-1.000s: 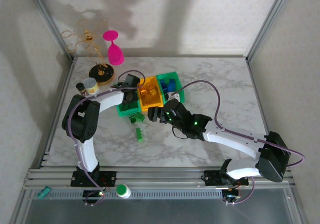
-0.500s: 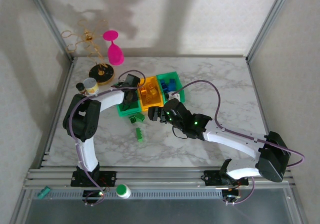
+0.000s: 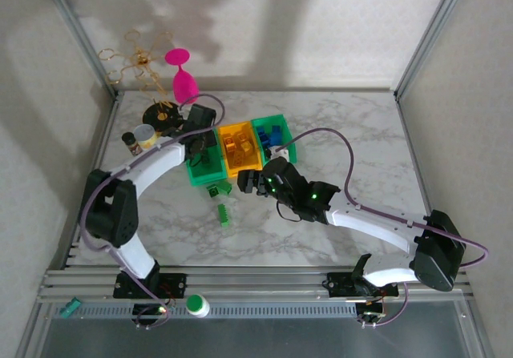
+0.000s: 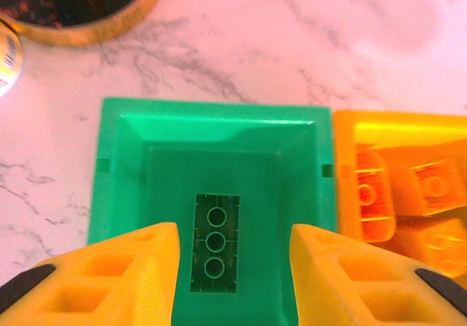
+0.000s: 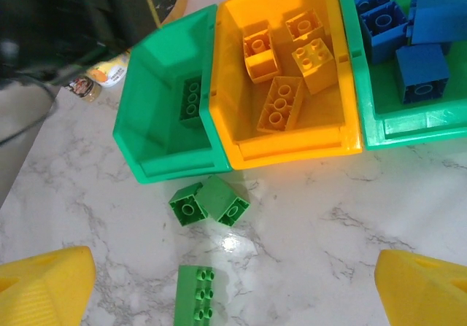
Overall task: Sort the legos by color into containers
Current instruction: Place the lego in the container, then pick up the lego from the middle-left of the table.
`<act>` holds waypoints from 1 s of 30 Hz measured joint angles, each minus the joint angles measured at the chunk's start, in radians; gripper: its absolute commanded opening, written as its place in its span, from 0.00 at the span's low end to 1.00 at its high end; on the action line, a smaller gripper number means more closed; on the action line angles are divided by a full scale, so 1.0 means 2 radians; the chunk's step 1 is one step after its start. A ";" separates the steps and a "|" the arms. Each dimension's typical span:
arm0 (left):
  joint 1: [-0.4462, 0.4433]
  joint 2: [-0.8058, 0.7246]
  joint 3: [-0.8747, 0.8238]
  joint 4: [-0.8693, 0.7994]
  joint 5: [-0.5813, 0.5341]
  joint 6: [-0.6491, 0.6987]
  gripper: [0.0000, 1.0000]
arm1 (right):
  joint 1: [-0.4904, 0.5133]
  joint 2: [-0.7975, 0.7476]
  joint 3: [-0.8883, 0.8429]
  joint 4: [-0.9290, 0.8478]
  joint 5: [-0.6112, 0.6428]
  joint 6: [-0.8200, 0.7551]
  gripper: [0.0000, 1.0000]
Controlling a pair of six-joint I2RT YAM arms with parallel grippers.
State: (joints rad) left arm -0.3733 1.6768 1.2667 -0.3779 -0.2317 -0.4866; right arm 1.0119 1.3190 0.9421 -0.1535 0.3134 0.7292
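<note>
the left gripper [image 4: 232, 264] hung released over a green bin [image 4: 211, 107] holding 1 green lego [image 4: 215, 242]; the right gripper [image 5: 233, 289], fingers spread, hovered above 3 loose green legos [image 5: 225, 200].

The white marble-patterned desk [image 3: 361, 134] is veined in grey. The left green plastic bin [image 4: 117, 165] holds a studded green brick [image 4: 215, 242], darker, perhaps only from shade. The yellow-orange plastic bin [image 5: 292, 147] has matching yellow-orange bricks [image 5: 279, 106]. The right green plastic bin [image 5: 408, 125] has blue bricks [image 5: 422, 71]. The loose bricks [image 5: 211, 200] are bright green.
</note>
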 measured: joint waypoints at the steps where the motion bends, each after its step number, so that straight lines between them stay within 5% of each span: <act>1: -0.002 -0.016 -0.004 -0.001 0.000 -0.002 0.44 | -0.001 0.000 0.000 0.000 0.000 0.000 0.99; 16: -0.133 -0.250 -0.191 -0.061 -0.006 -0.102 0.46 | -0.003 -0.034 -0.108 0.013 -0.019 0.017 0.99; 30: -0.244 -0.193 -0.252 -0.053 -0.022 -0.203 0.50 | -0.003 -0.032 -0.146 0.067 -0.038 0.017 0.99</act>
State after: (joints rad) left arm -0.8604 1.2915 0.7624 -0.4831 -0.2764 -0.8921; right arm 1.0065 1.2549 0.6495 -0.0189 0.2382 0.7631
